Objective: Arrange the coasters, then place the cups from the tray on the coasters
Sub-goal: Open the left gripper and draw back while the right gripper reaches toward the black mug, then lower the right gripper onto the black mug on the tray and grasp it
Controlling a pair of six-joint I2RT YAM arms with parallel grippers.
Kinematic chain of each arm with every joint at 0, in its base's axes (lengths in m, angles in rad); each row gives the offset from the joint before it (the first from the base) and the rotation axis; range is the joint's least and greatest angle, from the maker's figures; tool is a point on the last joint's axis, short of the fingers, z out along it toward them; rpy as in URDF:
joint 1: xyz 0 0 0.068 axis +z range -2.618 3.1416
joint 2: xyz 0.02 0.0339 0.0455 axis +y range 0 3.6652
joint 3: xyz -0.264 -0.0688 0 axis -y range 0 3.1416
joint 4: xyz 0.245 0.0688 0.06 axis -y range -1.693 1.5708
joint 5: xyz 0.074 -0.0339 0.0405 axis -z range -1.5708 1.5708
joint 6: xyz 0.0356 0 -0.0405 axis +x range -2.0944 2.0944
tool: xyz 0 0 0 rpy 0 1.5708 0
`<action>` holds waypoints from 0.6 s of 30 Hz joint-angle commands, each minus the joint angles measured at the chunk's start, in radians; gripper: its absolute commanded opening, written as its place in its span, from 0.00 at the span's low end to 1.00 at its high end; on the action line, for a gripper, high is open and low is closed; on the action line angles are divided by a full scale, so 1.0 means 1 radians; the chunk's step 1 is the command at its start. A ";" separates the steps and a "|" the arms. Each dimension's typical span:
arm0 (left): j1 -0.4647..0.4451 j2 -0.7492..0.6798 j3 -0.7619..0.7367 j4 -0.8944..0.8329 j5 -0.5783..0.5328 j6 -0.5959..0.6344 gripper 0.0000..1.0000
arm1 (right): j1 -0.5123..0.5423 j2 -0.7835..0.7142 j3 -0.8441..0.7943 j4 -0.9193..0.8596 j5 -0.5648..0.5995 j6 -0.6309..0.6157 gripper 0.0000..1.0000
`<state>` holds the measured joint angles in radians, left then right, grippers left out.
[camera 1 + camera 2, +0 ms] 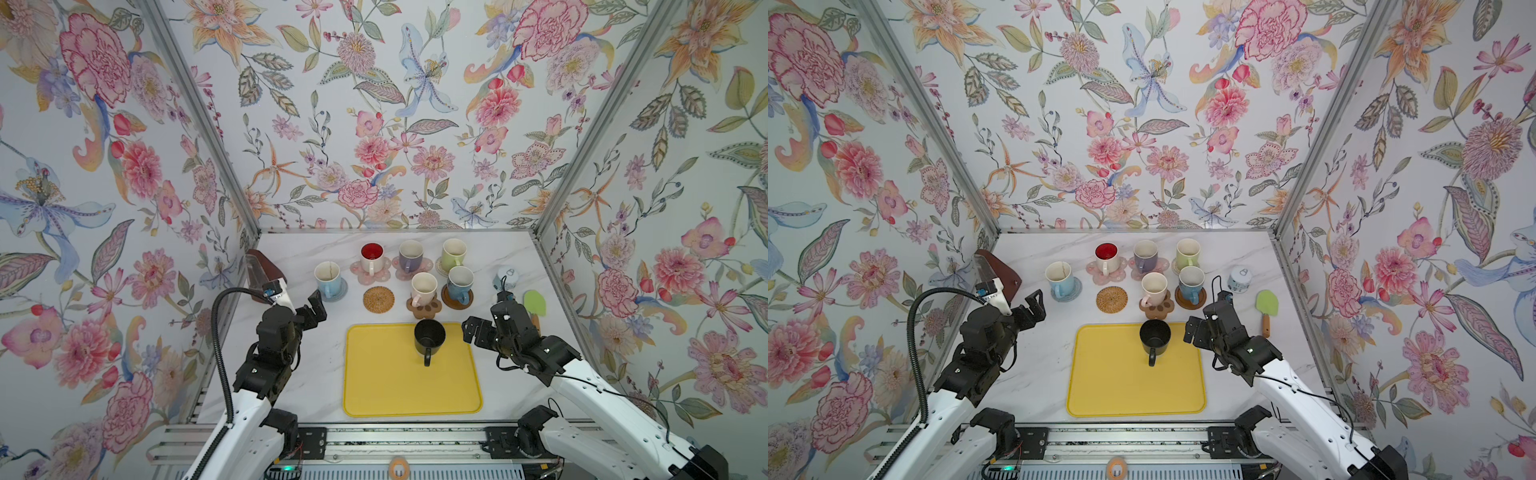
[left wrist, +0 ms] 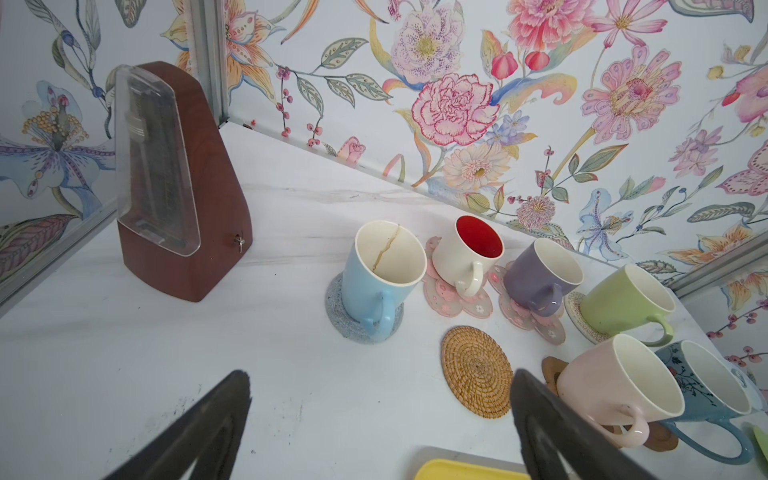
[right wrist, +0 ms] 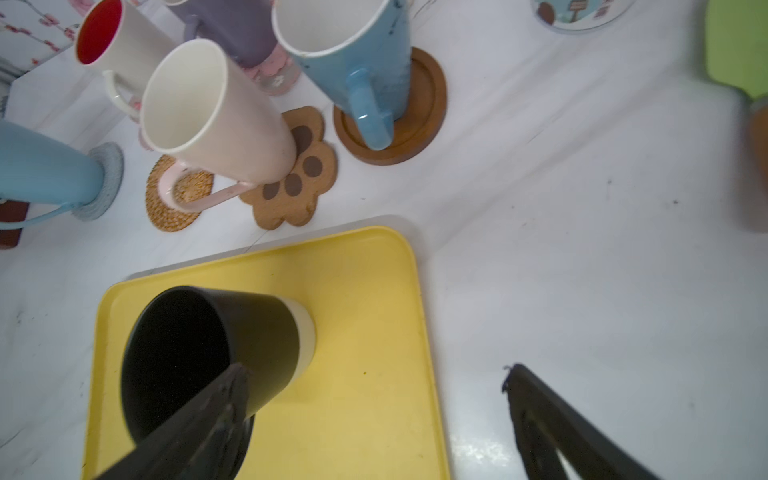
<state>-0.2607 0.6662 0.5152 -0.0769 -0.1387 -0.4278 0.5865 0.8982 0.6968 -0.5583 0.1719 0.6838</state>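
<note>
Black mug (image 1: 429,336) is seen upright at the far edge of the tray (image 1: 411,395), handle toward the robot, just left of the right gripper (image 1: 471,329), the nearer one. The left gripper (image 1: 313,308) is well apart. Both jaws are spread and empty. Counted: seven mugs (image 1: 424,286), six seated; seven coasters (image 1: 453,303), with the rattan coaster (image 1: 378,299) bare, beyond-left of the mug.

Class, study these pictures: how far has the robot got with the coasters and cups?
Done: six cups stand on coasters. In hand: nothing; the left gripper and right gripper are both open and empty. Left: the black cup on the tray must go onto the bare rattan coaster.
</note>
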 commanded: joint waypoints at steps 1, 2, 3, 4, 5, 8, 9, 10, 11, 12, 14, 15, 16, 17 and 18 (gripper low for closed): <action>0.009 -0.021 -0.027 0.022 -0.030 -0.017 0.99 | 0.141 0.024 0.056 -0.058 0.111 0.124 0.97; 0.008 -0.023 -0.030 0.021 -0.030 -0.017 0.99 | 0.182 0.037 0.067 -0.061 0.137 0.148 0.97; 0.010 -0.026 -0.032 0.021 -0.029 -0.017 0.99 | 0.226 0.055 0.078 -0.067 0.161 0.180 0.96; 0.009 -0.028 -0.031 0.018 -0.029 -0.018 0.99 | 0.261 0.071 0.087 -0.071 0.175 0.206 0.96; 0.008 -0.031 -0.032 0.013 -0.024 -0.017 0.99 | 0.303 0.090 0.095 -0.072 0.191 0.233 0.96; 0.007 -0.050 -0.045 0.012 -0.009 -0.012 0.99 | 0.399 0.153 0.108 -0.072 0.235 0.289 0.95; 0.009 -0.058 -0.050 0.012 -0.007 -0.012 0.99 | 0.417 0.178 0.111 -0.074 0.238 0.302 0.95; 0.008 -0.062 -0.052 0.012 -0.007 -0.011 0.99 | 0.432 0.199 0.114 -0.075 0.239 0.316 0.95; 0.009 -0.065 -0.052 0.009 -0.006 -0.007 0.99 | 0.445 0.220 0.118 -0.076 0.243 0.333 0.94; 0.009 -0.069 -0.048 0.002 -0.005 -0.003 0.99 | 0.462 0.239 0.121 -0.077 0.247 0.346 0.94; 0.008 -0.073 -0.043 -0.010 -0.003 -0.001 0.99 | 0.488 0.271 0.133 -0.074 0.255 0.365 0.94; 0.008 -0.075 -0.044 -0.009 0.000 0.000 0.99 | 0.500 0.293 0.139 -0.073 0.259 0.367 0.93; 0.009 -0.078 -0.049 -0.003 0.004 -0.001 0.99 | 0.508 0.310 0.145 -0.072 0.262 0.368 0.93; 0.009 -0.081 -0.054 0.004 0.007 -0.003 0.99 | 0.513 0.330 0.151 -0.067 0.262 0.367 0.93; 0.007 -0.085 -0.058 0.007 0.007 -0.006 0.99 | 0.514 0.347 0.158 -0.061 0.261 0.364 0.93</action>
<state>-0.2607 0.5968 0.4755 -0.0738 -0.1375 -0.4355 1.0874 1.2137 0.8165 -0.6060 0.3946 1.0115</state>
